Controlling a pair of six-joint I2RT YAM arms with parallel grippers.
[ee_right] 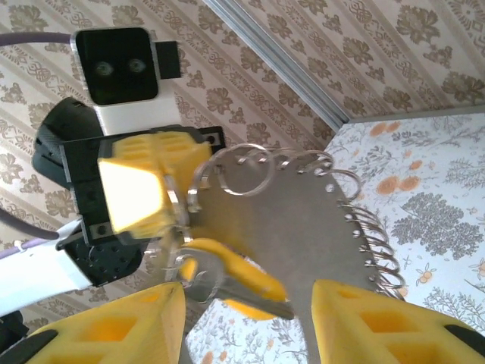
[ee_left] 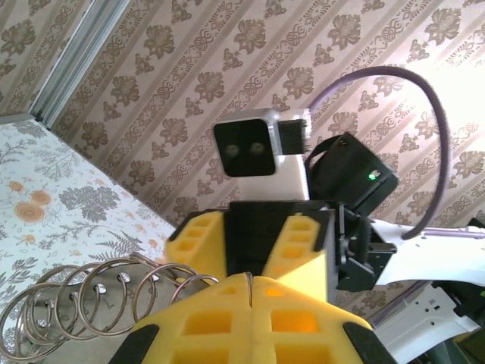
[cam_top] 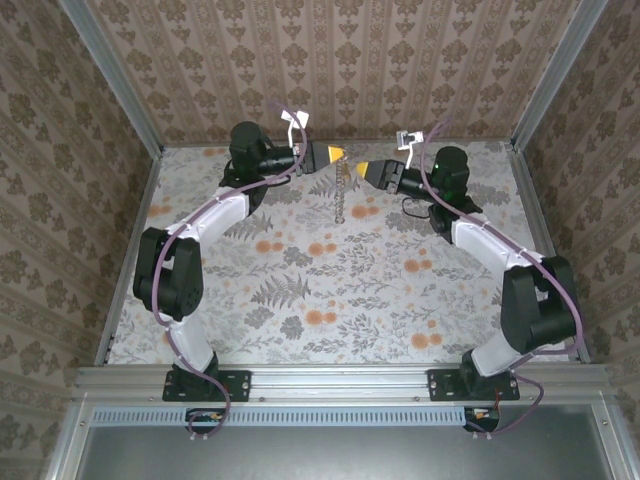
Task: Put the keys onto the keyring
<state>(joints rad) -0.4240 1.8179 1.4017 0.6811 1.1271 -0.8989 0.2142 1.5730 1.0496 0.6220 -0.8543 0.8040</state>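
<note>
Patterned walls point(ee_right: 364, 45) behind — left pincer point(ee_right: 173, 206) clamps keyring point(ee_right: 198, 176); key point(ee_right: 231, 282) hangs just ahead of gaping right pincer point(ee_right: 250, 322).

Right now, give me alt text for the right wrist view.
A yellow-headed key sits just in front of the right gripper's open jaws. Above, the left gripper pinches a thin keyring; behind is a grey plate edged with wire rings.

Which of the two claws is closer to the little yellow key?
Right. The yellow key lies just beyond the right gripper's open fingers; the left gripper, pinching the keyring, sits just beyond the key's head end.
</note>
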